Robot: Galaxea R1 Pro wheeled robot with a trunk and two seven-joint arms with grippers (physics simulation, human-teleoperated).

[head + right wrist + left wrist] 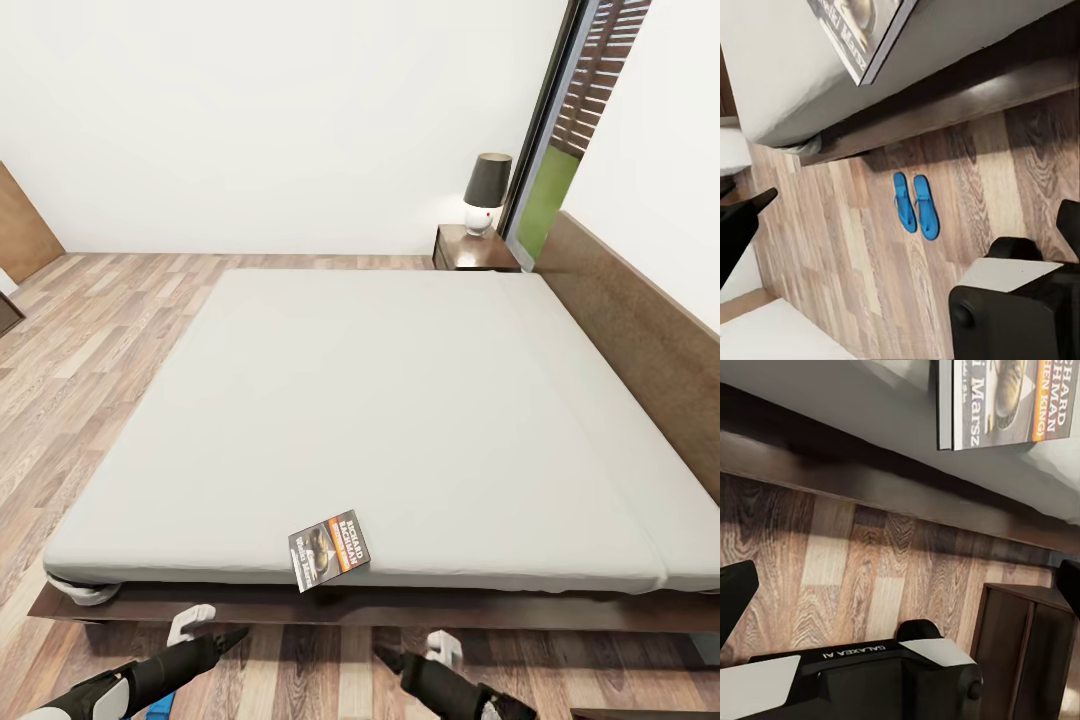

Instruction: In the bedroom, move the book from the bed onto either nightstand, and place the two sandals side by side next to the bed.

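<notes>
The book (330,550) lies flat at the near edge of the bed (400,400), one corner hanging over the edge. Its cover (1009,401) fills a corner of the left wrist view, and its edge (862,30) shows in the right wrist view. The two sandals (915,204) lie side by side on the floor close to the bed frame. My left gripper (215,628) and right gripper (412,648) hover low over the floor just short of the bed, below the book, both open and holding nothing. A nightstand (472,250) stands at the bed's far side by the headboard.
A lamp (486,192) with a dark shade stands on the far nightstand. Beside it is a tall window (560,150). Another dark brown cabinet (1027,652) stands on the plank floor near my right side. Open floor (90,340) runs along the bed's left.
</notes>
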